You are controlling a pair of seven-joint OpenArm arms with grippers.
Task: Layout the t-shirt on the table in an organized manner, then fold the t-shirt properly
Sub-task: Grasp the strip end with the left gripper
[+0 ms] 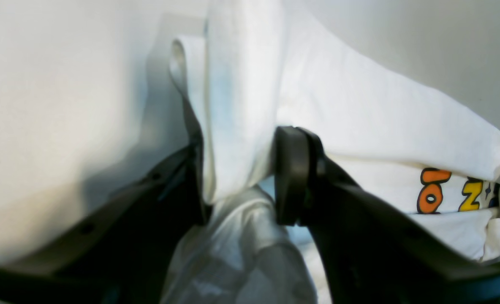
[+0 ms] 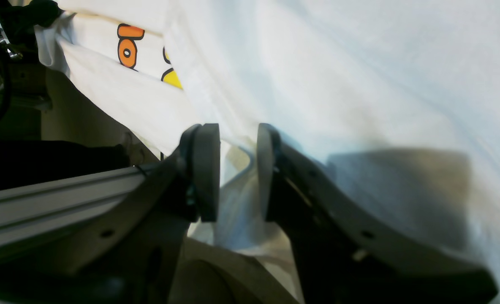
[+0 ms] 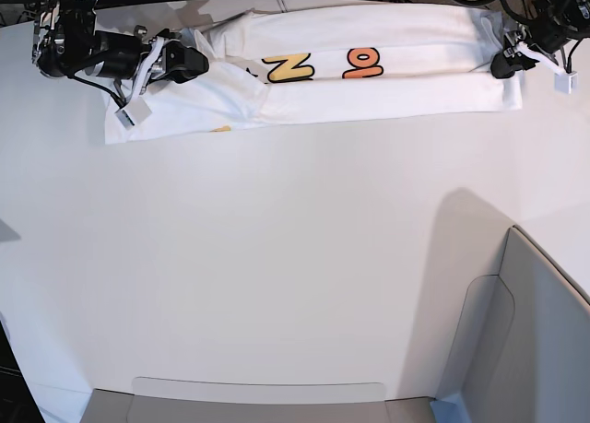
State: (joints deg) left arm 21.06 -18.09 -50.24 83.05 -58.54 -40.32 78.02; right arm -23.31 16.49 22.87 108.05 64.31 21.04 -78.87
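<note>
T-shirt (image 3: 369, 36): one, with two tools (image 3: 507, 62) (image 3: 192, 62) on it.

In the base view, the counter (image 3: 277, 257) is cut off at nine o'clock, the grey panel (image 3: 544, 331) at four. Some lettering on the t-shirt (image 3: 369, 105) is hidden by folds. In the wrist views, the left claw (image 1: 241, 177) and right claw (image 2: 238, 173) are blurred, both cut off at six.
</note>
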